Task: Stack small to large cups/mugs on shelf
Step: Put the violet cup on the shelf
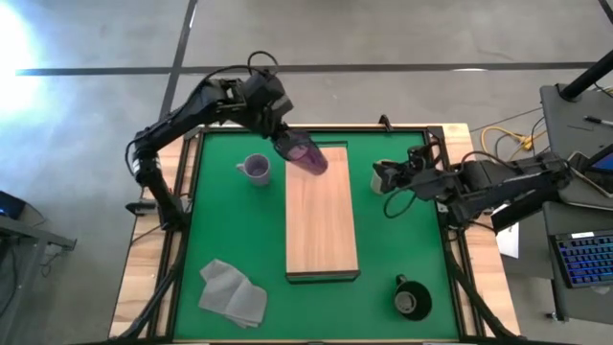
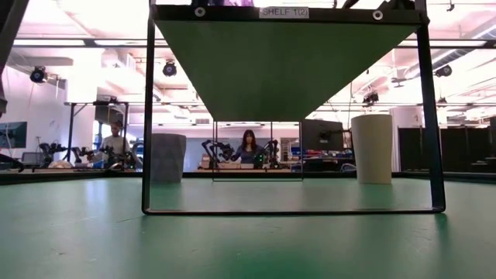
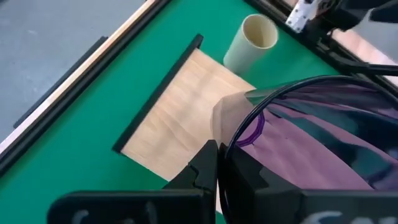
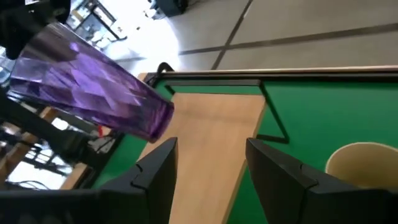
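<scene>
The left hand pinches the purple tumbler, holding it tilted above the far end of the shelf, whose long top is bare. The right hand waits with fingers spread above the cream cup. Only the high view shows the black mug

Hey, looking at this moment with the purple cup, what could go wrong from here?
The left gripper holds the purple tumbler tilted over the shelf's far end; released like that, it may tip and roll off the board. The right gripper, open, sits well above the cream cup and may knock it over if it moves in carelessly.
</scene>
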`<act>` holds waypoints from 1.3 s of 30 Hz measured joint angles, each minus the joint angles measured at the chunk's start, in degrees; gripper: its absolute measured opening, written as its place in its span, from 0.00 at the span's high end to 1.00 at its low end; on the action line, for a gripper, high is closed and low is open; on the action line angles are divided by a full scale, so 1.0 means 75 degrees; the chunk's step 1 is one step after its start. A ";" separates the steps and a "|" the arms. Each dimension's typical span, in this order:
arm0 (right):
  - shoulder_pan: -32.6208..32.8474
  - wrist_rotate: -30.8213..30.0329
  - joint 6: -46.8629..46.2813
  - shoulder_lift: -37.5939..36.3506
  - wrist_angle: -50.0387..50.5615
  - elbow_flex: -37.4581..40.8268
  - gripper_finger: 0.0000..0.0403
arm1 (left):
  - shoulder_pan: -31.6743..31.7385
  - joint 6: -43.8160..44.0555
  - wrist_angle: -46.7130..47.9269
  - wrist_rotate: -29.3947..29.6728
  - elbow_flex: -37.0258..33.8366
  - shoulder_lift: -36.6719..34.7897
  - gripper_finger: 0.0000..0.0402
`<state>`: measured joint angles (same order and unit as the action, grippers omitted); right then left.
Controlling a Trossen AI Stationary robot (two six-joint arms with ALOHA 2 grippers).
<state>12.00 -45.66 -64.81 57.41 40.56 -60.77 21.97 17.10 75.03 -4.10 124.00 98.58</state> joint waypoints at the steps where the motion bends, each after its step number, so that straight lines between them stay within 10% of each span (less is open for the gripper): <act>1: -0.0113 0.0145 0.0058 -0.0010 -0.0006 0.0000 0.55 | 0.0031 -0.0021 -0.0001 0.0017 0.0024 0.0128 1.00; 21: -0.1271 0.2136 0.1008 0.0645 -0.0717 0.0035 0.56 | 0.0374 -0.0367 0.0068 -0.0038 0.0407 0.0884 1.00; 31: -0.2527 0.3213 0.2075 0.1431 -0.1495 0.0029 0.94 | 0.0370 -0.0351 0.0131 -0.0048 0.0400 0.0892 1.00; 39: -0.3172 0.4601 0.2445 0.1757 -0.2497 0.0017 0.98 | 0.0366 -0.0339 0.0129 -0.0056 0.0391 0.0892 1.00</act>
<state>-11.79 -11.15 -46.47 70.58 21.83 -60.64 24.71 14.56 76.00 -4.51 126.93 105.27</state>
